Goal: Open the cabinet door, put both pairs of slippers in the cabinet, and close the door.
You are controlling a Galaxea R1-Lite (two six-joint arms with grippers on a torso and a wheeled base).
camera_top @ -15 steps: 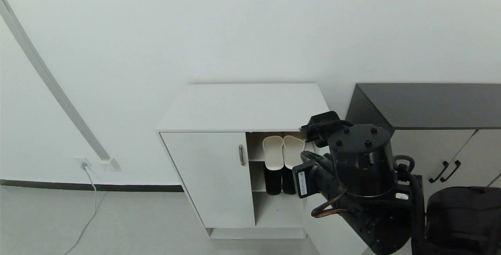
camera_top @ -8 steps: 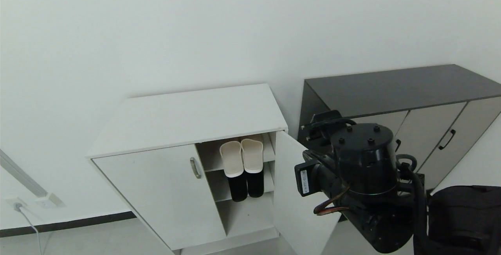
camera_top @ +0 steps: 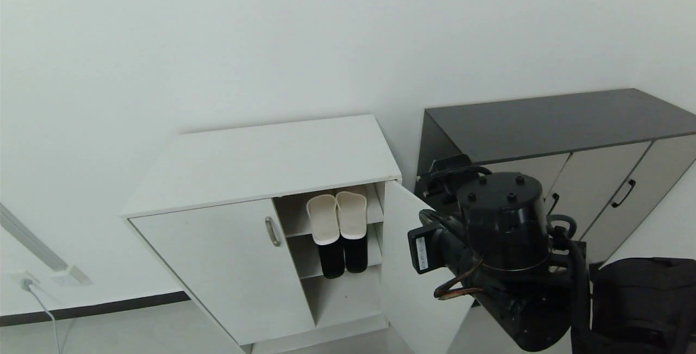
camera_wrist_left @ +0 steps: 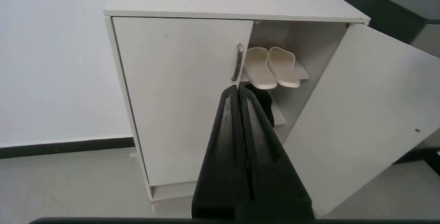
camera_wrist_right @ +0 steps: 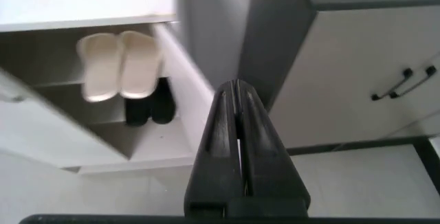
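The white cabinet (camera_top: 261,163) stands against the wall, its left door (camera_top: 217,267) shut and its right door (camera_top: 413,278) swung open. Inside, a white pair of slippers (camera_top: 337,218) lies on the upper shelf, toes outward. A black pair of slippers (camera_top: 337,259) sits on the shelf below. My left gripper (camera_wrist_left: 239,92) is shut and holds nothing, in front of the door handle (camera_wrist_left: 240,60), short of the cabinet. My right gripper (camera_wrist_right: 237,85) is shut and bare, off the open door (camera_wrist_right: 189,80), with the white slippers (camera_wrist_right: 120,62) and black slippers (camera_wrist_right: 148,104) beyond.
A dark-topped sideboard (camera_top: 544,120) with pale doors stands right of the cabinet, close behind the open door. A wall socket with a cable (camera_top: 24,283) is low on the left wall. Bare floor lies before the cabinet.
The head view swung to the right a second ago, so the cabinet now sits further left in it. Over the last half second both my grippers have moved a little.
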